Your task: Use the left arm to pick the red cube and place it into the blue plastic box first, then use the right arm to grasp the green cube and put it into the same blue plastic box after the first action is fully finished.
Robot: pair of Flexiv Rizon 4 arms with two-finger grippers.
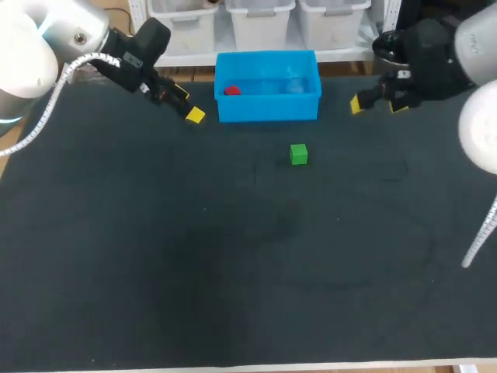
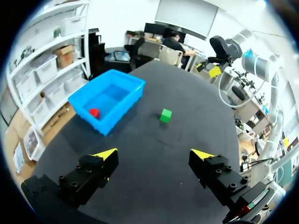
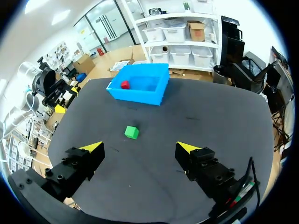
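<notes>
A dark table [image 1: 155, 272] is shown. The blue plastic box [image 1: 268, 109] is flanked by the left gripper [image 1: 188, 103] and right gripper [image 1: 378, 105], both spread and empty. The red cube [image 1: 231, 91] lies inside; the green cube [image 1: 299, 154], in front, could be nudged away by an off-centre grasp.

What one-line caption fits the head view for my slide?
Red cube in the blue plastic box, green cube on the table outside it; left gripper and right gripper open, empty.

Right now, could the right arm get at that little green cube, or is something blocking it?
Probably yes. The green cube sits alone on the table, apart from the blue box, and the right gripper is open with nothing between them.
</notes>
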